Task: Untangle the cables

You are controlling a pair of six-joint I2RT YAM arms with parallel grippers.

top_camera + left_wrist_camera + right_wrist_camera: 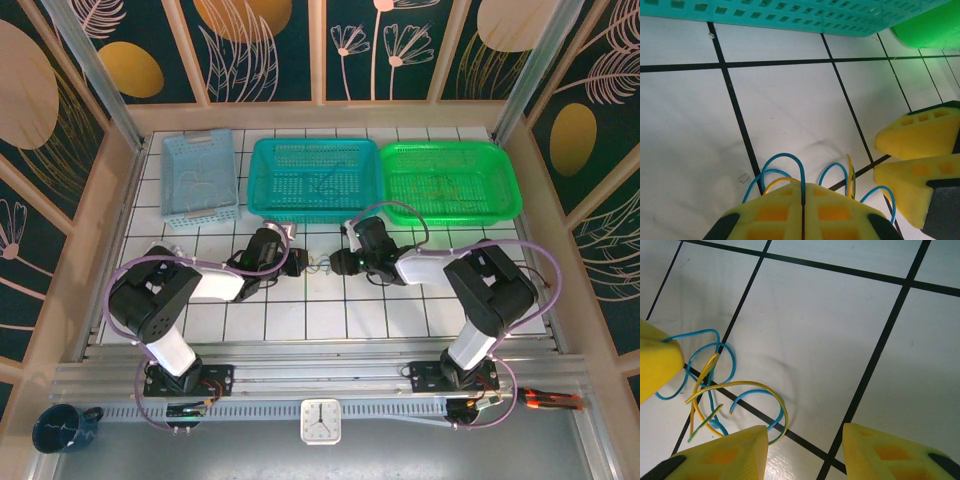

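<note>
Left wrist view: left gripper has its jaws pressed shut on a thin blue cable. The loops sprout just ahead of its tips, so it is probably pinning the knot for the other arm to pull strands free. Right gripper has its jaws apart with nothing between them. The tangle lies on the white gridded table, just outside one finger.

Counts:
- Grippers: two.
- Wires: about two or three blue and two yellow; I cannot tell the exact number in the knot.
- Perforated plastic baskets beyond the jaws: three, namely a pale blue basket, a teal basket and a green basket.
</note>
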